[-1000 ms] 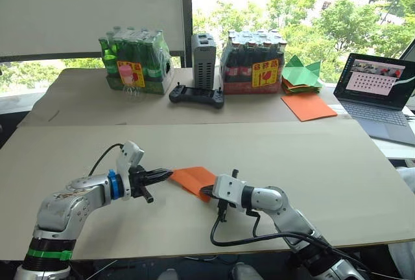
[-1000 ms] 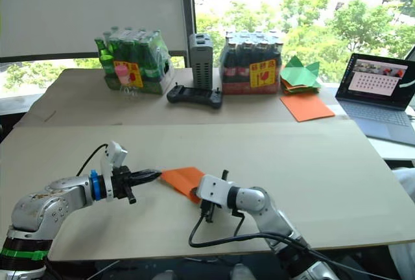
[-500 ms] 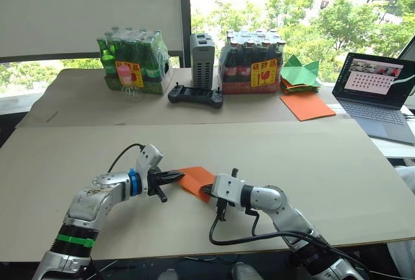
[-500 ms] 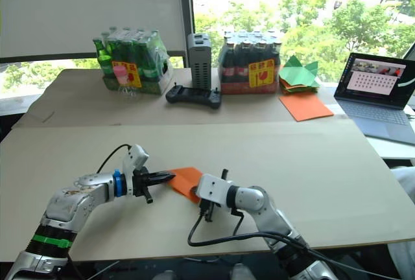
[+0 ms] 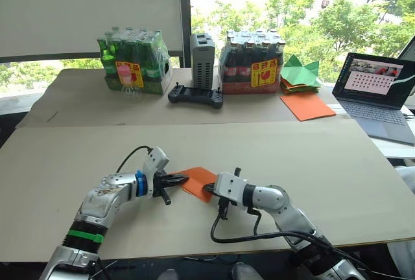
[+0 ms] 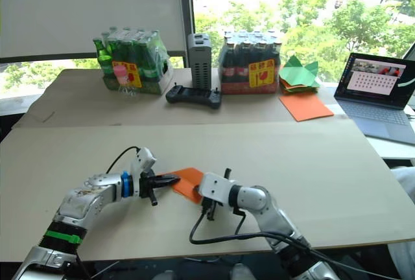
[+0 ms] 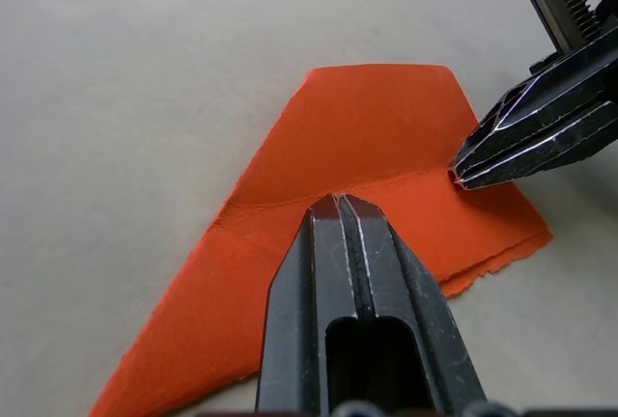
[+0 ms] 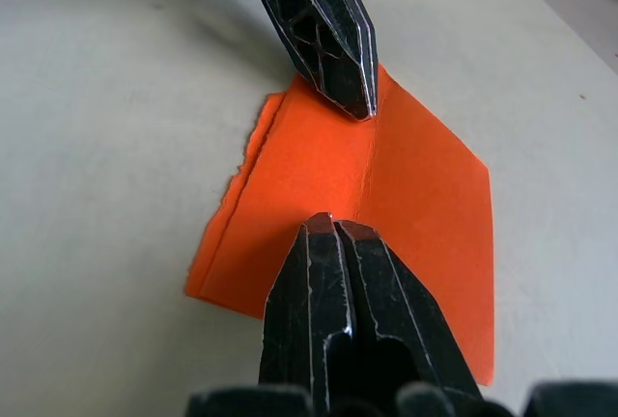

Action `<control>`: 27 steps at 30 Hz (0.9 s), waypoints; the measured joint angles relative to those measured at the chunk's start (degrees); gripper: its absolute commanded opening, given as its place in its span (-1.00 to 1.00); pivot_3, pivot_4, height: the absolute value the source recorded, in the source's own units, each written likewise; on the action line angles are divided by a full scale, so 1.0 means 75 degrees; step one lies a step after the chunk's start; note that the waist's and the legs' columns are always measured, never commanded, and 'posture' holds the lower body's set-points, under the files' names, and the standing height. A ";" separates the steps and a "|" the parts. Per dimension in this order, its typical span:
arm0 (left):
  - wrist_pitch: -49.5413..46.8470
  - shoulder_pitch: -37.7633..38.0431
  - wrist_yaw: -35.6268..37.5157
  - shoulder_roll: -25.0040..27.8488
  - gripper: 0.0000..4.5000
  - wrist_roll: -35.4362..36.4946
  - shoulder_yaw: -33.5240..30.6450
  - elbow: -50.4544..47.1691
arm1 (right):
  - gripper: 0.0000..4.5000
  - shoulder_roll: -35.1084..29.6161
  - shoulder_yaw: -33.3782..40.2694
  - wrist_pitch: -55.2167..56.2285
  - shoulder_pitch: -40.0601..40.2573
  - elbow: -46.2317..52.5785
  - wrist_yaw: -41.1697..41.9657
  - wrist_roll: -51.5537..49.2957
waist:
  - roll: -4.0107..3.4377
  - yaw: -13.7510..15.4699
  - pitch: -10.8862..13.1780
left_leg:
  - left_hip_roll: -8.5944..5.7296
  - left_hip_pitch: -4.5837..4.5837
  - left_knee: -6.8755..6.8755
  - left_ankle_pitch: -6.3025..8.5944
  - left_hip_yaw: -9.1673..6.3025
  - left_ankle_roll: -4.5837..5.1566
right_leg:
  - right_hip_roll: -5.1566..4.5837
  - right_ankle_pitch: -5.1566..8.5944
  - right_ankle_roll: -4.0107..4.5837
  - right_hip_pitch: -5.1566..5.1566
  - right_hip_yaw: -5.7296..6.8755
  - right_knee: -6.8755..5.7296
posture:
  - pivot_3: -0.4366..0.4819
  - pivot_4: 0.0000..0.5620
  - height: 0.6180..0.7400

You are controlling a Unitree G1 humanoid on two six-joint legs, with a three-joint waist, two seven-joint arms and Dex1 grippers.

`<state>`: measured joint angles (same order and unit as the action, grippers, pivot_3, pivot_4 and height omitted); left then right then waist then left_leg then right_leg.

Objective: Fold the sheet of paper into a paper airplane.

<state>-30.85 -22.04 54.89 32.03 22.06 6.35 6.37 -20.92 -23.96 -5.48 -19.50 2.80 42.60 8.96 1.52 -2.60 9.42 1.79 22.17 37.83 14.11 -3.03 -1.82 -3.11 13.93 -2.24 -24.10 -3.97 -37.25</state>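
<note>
The sheet of paper (image 5: 198, 179) lies flat on the near table, folded into a small orange wedge with a crease across it (image 7: 367, 137). My left gripper (image 5: 185, 178) is shut, its tip resting on the paper's left part at the crease (image 7: 338, 203). My right gripper (image 5: 207, 189) is also shut, with its tip pressed on the paper's near right edge (image 8: 331, 224). The two tips face each other along the crease, a short gap apart. In the right wrist view the left gripper (image 8: 359, 103) touches the paper's far side.
On the far table stand a pack of green bottles (image 5: 133, 61), a grey box (image 5: 202, 60), a black controller (image 5: 196, 94) and a pack of dark bottles (image 5: 253, 63). Green paper shapes (image 5: 301, 73), a bigger orange sheet (image 5: 308, 105) and a laptop (image 5: 380, 95) sit at the right.
My left gripper has moved right, from the paper's left corner onto the paper, and the paper's left part now looks shorter. The right gripper has stayed put.
</note>
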 measured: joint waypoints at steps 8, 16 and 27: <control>0.0600 -0.0003 0.0098 0.0009 -1.00 -0.0099 -0.0073 0.0491 | -0.99 -0.0015 0.0050 -0.0240 0.0037 0.0120 -0.0054 -0.0030 | -0.0001 -0.0005 -0.0003 | 0.0001 -0.0026 0.0000 0.0000 0.0001 0.0000 | 0.0001 0.0000 0.0000 0.0025 -0.0001 -0.0002 | -0.05 -0.47 1.00; 0.0830 0.0007 0.0107 -0.0017 -1.00 -0.0226 -0.0068 0.0636 | -0.99 0.0709 0.1308 -0.1780 0.0051 0.1183 -0.0235 -0.1761 | -0.0004 -0.0005 -0.0005 | -0.0001 -0.0041 0.0000 0.0000 0.0000 0.0000 | 0.0000 0.0001 0.0000 0.0029 -0.0003 -0.0024 | -0.05 -0.47 1.00; 0.0907 0.0007 0.0122 -0.0018 -1.00 -0.0228 -0.0074 0.0713 | -0.73 0.0981 0.2036 -0.4601 0.0169 0.1866 -0.1064 -0.3086 | -0.0008 -0.0010 -0.0008 | 0.0000 -0.0049 0.0000 0.0000 0.0001 0.0001 | 0.0002 0.0004 0.0002 0.0028 -0.0005 -0.0038 | -0.05 -0.47 1.00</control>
<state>-24.05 -21.99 55.81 31.90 20.35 5.80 11.72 -13.56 -8.69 -39.99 -18.22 16.80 34.62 -14.18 1.45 -2.67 9.37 1.79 21.81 37.84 14.11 -3.02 -1.81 -3.10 13.96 -2.22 -23.88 -4.01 -37.53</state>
